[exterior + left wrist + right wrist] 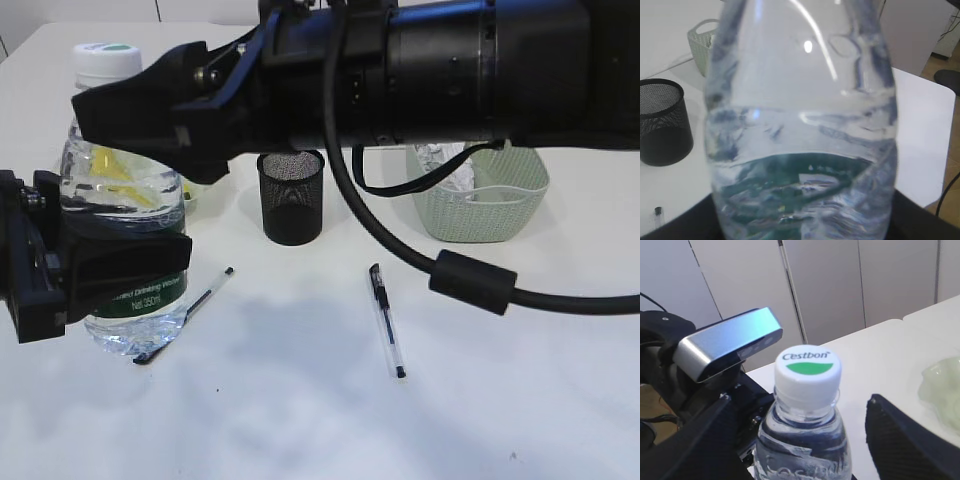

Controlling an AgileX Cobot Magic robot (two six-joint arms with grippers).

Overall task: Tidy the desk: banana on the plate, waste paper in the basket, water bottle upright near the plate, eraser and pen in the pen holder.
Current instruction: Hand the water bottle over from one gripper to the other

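Note:
The water bottle (125, 200) is held upright in the air over the table's left, with a white and green cap (807, 367). My left gripper (140, 262) is shut on its labelled lower body (802, 200). My right gripper (130, 125) reaches across from the right and stands open round the bottle's shoulder, its fingers (905, 440) apart from the plastic. One pen (386, 320) lies mid-table. Another pen (185, 315) shows by the bottle's base. The black mesh pen holder (290, 195) stands behind them. The banana shows as yellow through the bottle (118, 170) and just to its right. The eraser is out of view.
A pale green woven basket (500, 205) stands at the back right with crumpled paper (445, 165) in it. A pale green plate edge (942, 390) shows right of the bottle. The right arm and its cable (470, 280) span the upper scene.

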